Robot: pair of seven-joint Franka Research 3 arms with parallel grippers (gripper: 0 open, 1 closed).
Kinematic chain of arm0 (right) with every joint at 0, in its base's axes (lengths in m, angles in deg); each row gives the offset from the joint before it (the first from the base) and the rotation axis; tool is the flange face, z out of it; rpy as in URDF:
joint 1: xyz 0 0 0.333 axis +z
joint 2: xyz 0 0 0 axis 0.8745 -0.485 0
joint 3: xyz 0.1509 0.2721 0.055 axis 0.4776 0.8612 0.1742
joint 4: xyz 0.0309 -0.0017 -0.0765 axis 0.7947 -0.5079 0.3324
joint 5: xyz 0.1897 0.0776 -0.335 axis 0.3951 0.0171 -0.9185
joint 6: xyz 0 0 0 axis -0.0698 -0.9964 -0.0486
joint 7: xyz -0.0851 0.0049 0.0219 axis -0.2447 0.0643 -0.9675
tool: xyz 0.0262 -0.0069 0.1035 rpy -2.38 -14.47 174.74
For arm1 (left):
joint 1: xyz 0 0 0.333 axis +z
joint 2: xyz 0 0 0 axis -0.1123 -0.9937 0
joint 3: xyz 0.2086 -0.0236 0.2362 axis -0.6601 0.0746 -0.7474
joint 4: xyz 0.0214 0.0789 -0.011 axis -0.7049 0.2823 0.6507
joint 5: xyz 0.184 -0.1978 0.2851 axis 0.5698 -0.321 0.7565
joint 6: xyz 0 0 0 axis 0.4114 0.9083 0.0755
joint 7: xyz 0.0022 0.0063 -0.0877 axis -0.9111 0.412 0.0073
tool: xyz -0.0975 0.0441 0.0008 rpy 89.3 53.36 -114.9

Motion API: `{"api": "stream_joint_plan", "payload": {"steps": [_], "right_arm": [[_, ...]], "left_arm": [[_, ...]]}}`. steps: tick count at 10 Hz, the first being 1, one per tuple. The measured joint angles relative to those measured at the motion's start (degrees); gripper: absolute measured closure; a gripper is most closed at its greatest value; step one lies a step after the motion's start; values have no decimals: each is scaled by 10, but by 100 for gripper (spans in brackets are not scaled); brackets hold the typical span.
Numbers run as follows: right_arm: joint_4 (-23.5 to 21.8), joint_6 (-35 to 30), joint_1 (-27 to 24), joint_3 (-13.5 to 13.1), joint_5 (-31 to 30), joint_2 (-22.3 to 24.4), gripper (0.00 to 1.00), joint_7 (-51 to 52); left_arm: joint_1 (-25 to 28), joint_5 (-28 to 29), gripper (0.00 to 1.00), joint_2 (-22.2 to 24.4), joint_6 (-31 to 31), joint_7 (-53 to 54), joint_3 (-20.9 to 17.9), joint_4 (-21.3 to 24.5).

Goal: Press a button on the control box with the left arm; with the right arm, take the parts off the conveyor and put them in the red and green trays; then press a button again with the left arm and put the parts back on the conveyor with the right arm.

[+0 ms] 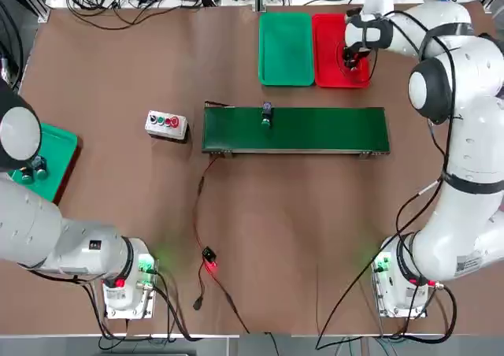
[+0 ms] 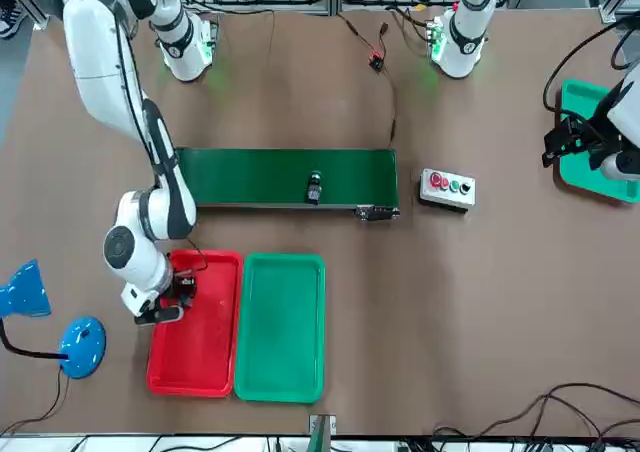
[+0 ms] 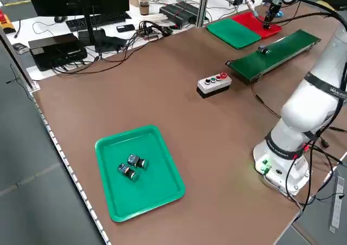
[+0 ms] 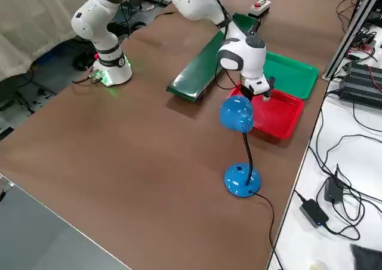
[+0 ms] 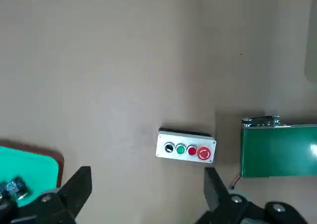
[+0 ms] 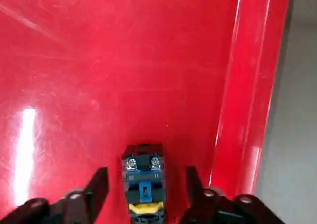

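The right claw hangs over the red tray, which sits at about 1 o'clock on the brown desk in the top view. Its two fingers are spread apart. A small part with a blue middle and a yellow end lies on the red tray between the fingers, and they do not seem to pinch it. It lies near the tray's side wall.

The green tray sits just beside the red one, on its 9 o'clock side, and they touch.

The long green conveyor lies near the middle of the desk, at 6 o'clock from the two trays. One more small dark part sits on the belt, between its middle and its 9 o'clock end.

The control box rests on the desk just past that end of the conveyor. It has a black, a green and a red button.

The left claw is up in the air, well away from the box, above the 9 o'clock edge of the desk. Its fingers are spread wide and hold nothing. Under it lies another green tray with two small parts in it.
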Motion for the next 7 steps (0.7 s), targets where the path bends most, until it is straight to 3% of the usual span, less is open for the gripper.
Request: {"api": "stream_joint_plan", "payload": {"steps": [1, 2, 4, 7], "right_arm": [[1, 1, 0, 0, 0, 0, 9, 0], [4, -1, 0, 0, 0, 0, 1, 0], [26, -63, 4, 1, 0, 11, 1, 0], [66, -241, 10, 17, 17, 93, 1, -14]], "left_arm": [[0, 0, 0, 0, 0, 0, 0, 0], [0, 0, 0, 0, 0, 0, 0, 0], [0, 0, 0, 0, 0, 0, 0, 0], [0, 0, 0, -2, 0, 0, 0, 0]]}}
